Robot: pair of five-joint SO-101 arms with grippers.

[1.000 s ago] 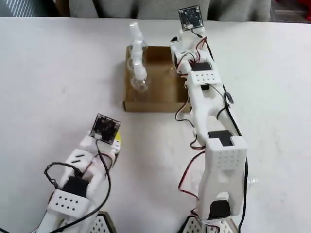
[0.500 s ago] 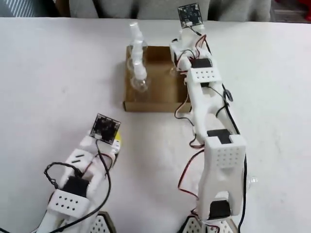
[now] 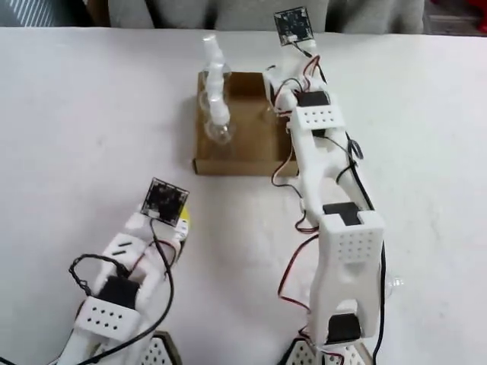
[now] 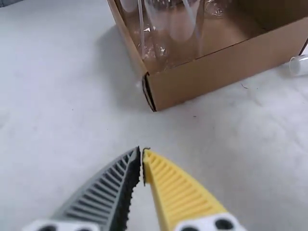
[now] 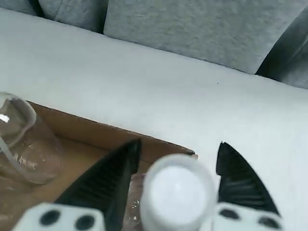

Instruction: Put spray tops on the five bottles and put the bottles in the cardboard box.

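The cardboard box (image 3: 247, 148) lies at the table's middle back. Several clear bottles with spray tops (image 3: 215, 95) stand along its left wall, seen too in the left wrist view as bottles (image 4: 166, 29) inside the box (image 4: 216, 72). My right gripper (image 3: 275, 95) is over the box's far right corner. In the right wrist view this gripper (image 5: 179, 144) has its black fingers (image 5: 113, 180) close on either side of a clear bottle with a white spray top (image 5: 178, 192), held upright inside the box (image 5: 91, 130). My left gripper (image 3: 181, 223) rests shut near the front left, its tips (image 4: 142, 151) together and holding nothing.
Another clear bottle (image 5: 19, 139) stands in the box beside the held one. A small clear piece (image 4: 299, 65) lies on the table by the box's near right corner. Bare white table (image 3: 91, 114) spreads to the left and right. Grey cushions (image 5: 192, 29) rise behind the far edge.
The right arm has shifted a little to the left with its bottle. The left arm has kept still.
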